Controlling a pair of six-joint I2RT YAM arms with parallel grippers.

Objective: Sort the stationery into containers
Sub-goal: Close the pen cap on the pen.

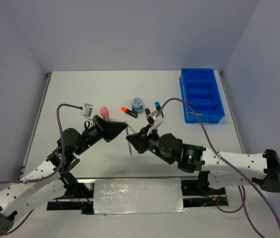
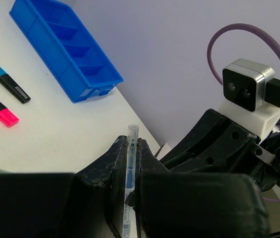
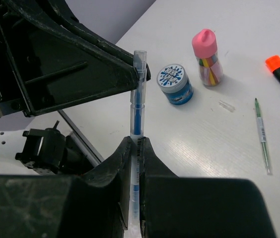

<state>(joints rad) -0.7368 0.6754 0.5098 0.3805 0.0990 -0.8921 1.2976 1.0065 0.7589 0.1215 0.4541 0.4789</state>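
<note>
A plain, matte white tabletop fills the middle of the top view. Pale lavender-grey walls close it in at 9, 12 and 3 o'clock and meet it in a straight seam at the far side. A thin metal strip runs along its 9 o'clock edge, and a similar strip runs along the 3 o'clock edge. At 6 o'clock, on the near edge, lies a crinkled, rectangular silvery sheet, with a dark gap beside each end.

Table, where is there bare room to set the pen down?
Bare: the far strip behind the tub, left of the blue tray; also the far-left corner beyond the pink bottle. Crowded: the centre, among the highlighters.
</note>
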